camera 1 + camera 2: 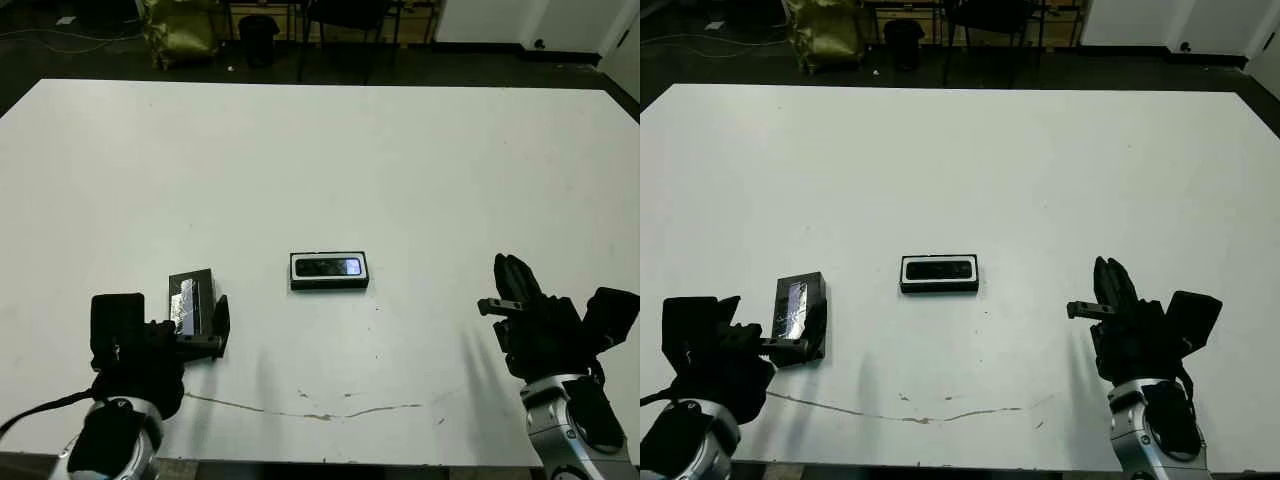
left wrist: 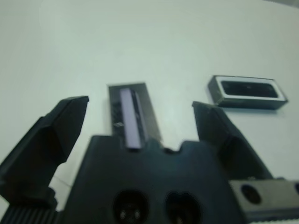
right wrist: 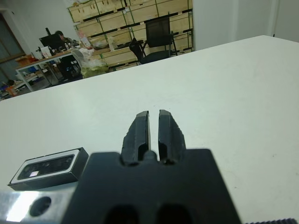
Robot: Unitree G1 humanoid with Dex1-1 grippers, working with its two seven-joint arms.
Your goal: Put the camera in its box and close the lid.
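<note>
My left gripper [image 2: 140,121] is spread wide, fingers straddling the lid [image 1: 191,299] without clear contact — nothing grasped yet. The lid lies flat at near left, its shiny window strip facing up. My right gripper [image 3: 154,128] is pinched together on nothing, hovering at near right, well apart from everything. The camera [image 1: 330,267] already sits in the box [image 1: 329,284] at table centre, lid not yet on. Risks, as I judge them: the lid is thin and flat on the table [image 1: 400,160], so my fingers may skate over it or shove it instead of lifting; a tilted carry could land it skewed on the box or nudge the box. Room is generous — bare table between lid and box, near edge close behind my wrists.
</note>
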